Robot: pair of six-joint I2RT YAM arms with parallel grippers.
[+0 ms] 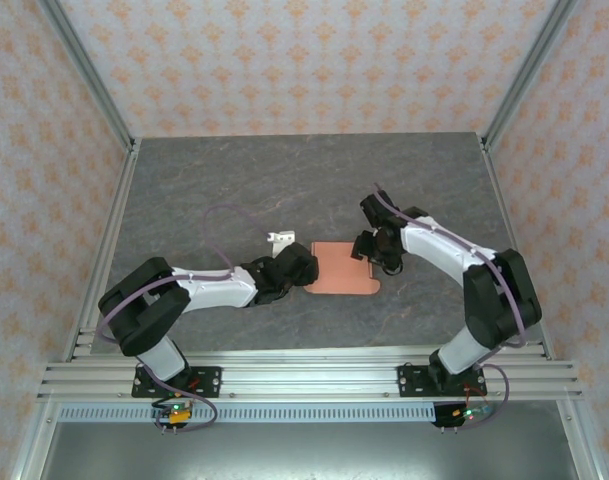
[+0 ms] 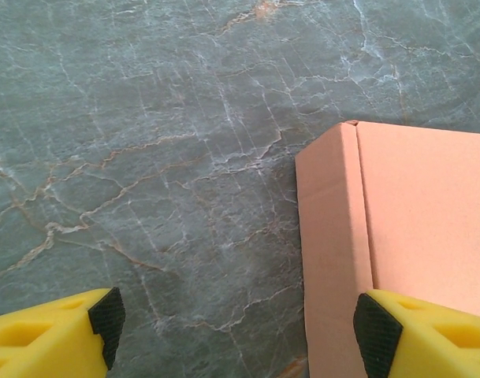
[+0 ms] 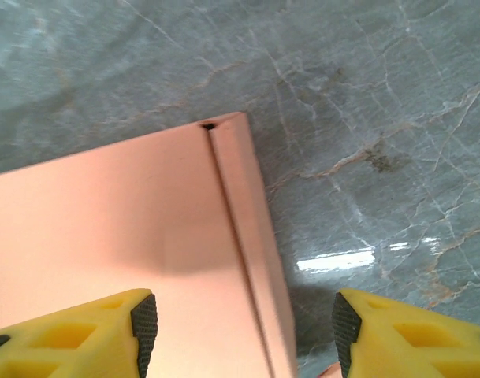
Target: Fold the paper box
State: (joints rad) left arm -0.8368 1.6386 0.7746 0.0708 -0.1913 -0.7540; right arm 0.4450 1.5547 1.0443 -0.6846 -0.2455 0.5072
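The paper box lies flat on the grey marbled table, centre of the workspace, between the two arms. It is salmon-orange, with a rounded tab at its near right corner.

The left gripper is at the box's left edge. In the left wrist view the left gripper has its jaws spread wide. One yellow finger with a black pad is over bare table. The other finger is over the box, near the crease between the narrow side panel and the big face. It is not pinching anything, and whether the pad touches the card cannot be told.

The right gripper is at the box's far right edge. In the right wrist view the right gripper also has its jaws apart, straddling the box's edge. One finger is over the broad face of the box and the other finger is over the table beside it. The narrow side strip runs between them, with a gap on both sides and no grip.

The small white object at the left gripper is part of the gripper, apart from the box.
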